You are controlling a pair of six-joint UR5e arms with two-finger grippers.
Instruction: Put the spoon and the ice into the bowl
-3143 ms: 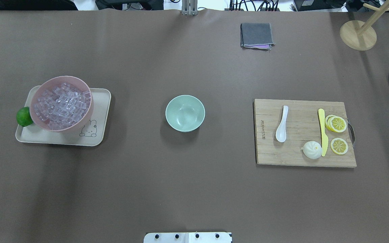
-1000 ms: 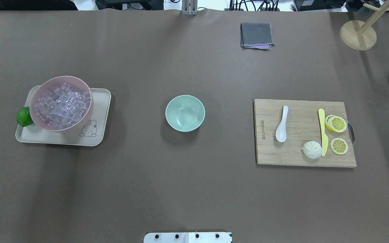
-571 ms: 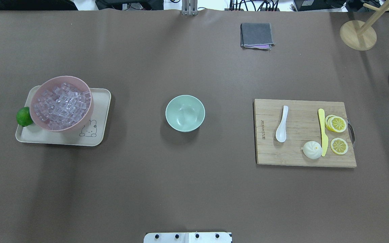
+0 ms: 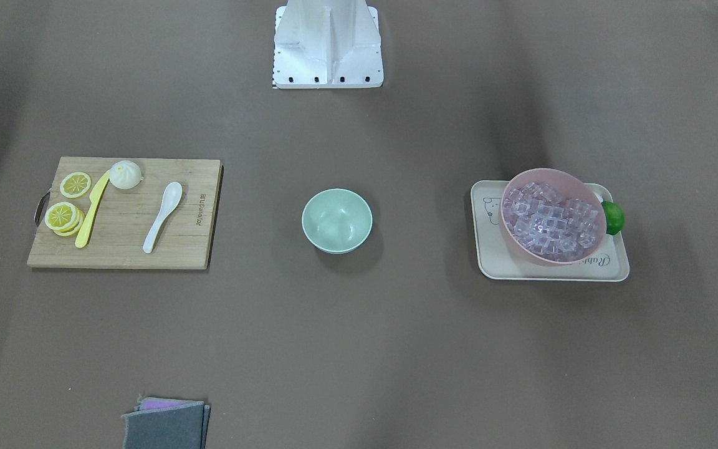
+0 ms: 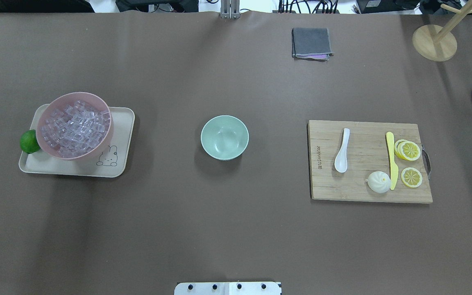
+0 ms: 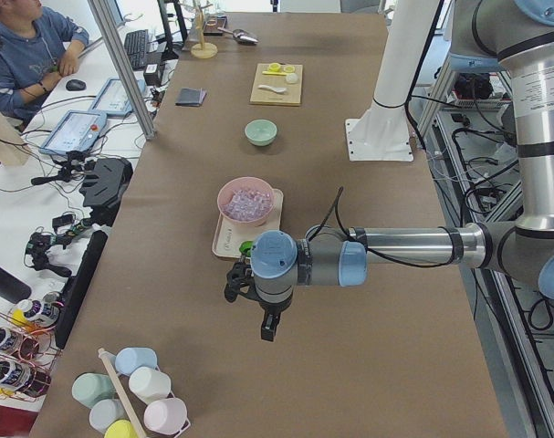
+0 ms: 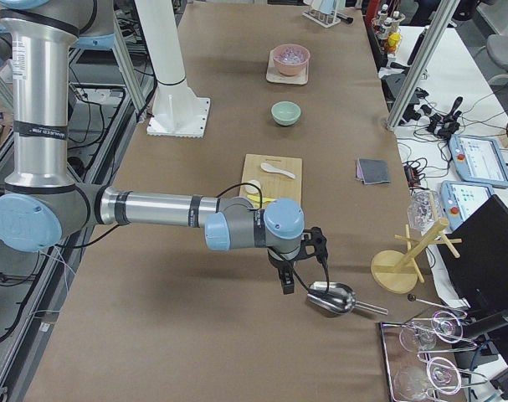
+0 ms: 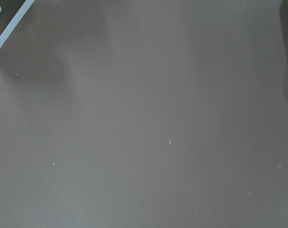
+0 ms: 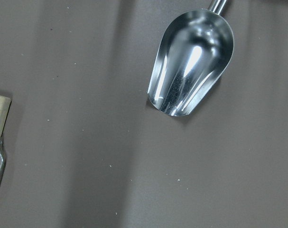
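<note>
The white spoon (image 5: 341, 150) lies on the wooden cutting board (image 5: 363, 188), also seen in the front-facing view (image 4: 162, 216). The mint-green bowl (image 5: 224, 137) stands empty at the table's middle (image 4: 336, 221). The ice cubes (image 5: 75, 125) fill a pink bowl (image 5: 96, 153) on a beige tray (image 5: 121, 123). Neither gripper shows in the overhead or front-facing views. In the exterior left view my left gripper (image 6: 266, 327) hangs over bare table beyond the tray's end. In the exterior right view my right gripper (image 7: 287, 283) hangs beside a metal scoop (image 7: 333, 299). I cannot tell whether either is open.
A yellow knife (image 5: 391, 159), lemon slices (image 5: 409, 150) and a white bun (image 5: 378, 181) share the board. A lime (image 5: 28, 141) sits on the tray. A grey cloth (image 5: 311, 42) and a wooden stand (image 5: 434, 42) are at the far edge. The scoop (image 9: 191, 64) shows in the right wrist view.
</note>
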